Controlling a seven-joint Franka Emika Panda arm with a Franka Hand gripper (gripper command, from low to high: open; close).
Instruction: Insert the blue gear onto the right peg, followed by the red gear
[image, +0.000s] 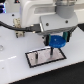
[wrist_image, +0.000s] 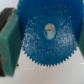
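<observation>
The blue gear (wrist_image: 47, 34) is held pinched in the gripper (image: 58, 41) just above the plate (image: 45, 56), near its pegs, so it is judged not yet seated, and the red gear, not visible, remains

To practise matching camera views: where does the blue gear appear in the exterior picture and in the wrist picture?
Exterior view: the blue gear hangs under the arm, right of centre, above the plate's right end.
Wrist view: it fills the middle of the picture, between green fingers.
Shared landmark: the gear's blue toothed rim.
</observation>
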